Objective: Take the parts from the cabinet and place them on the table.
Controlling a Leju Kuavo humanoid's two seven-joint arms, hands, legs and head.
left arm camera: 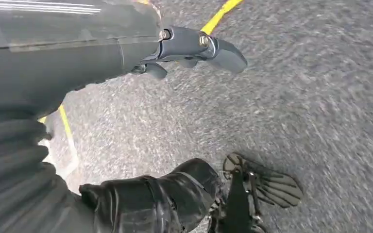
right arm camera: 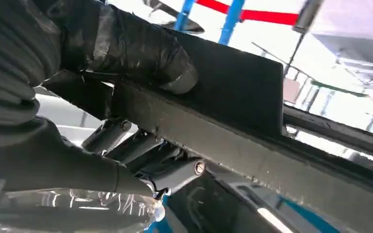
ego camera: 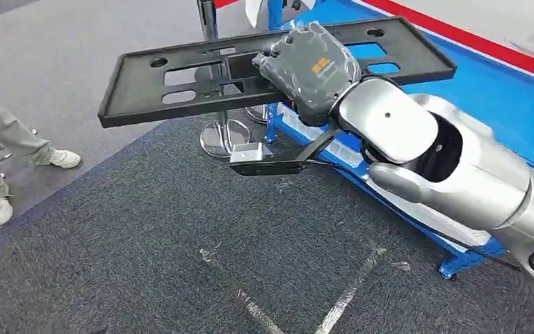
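Dark grey carpet covers the floor, with worn tape marks on it — a blue metal frame stands at right, a chrome stand base beside it.

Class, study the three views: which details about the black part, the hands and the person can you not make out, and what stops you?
- Right hand fingers, head view: hidden under its grey cover and the black part.
- Part's far end, right wrist view: cut off by the edge.
- Person, head view: cut off by the left edge.
- Table: cannot tell where it stands.
- Left hand, left wrist view: partly cut off by the edge.
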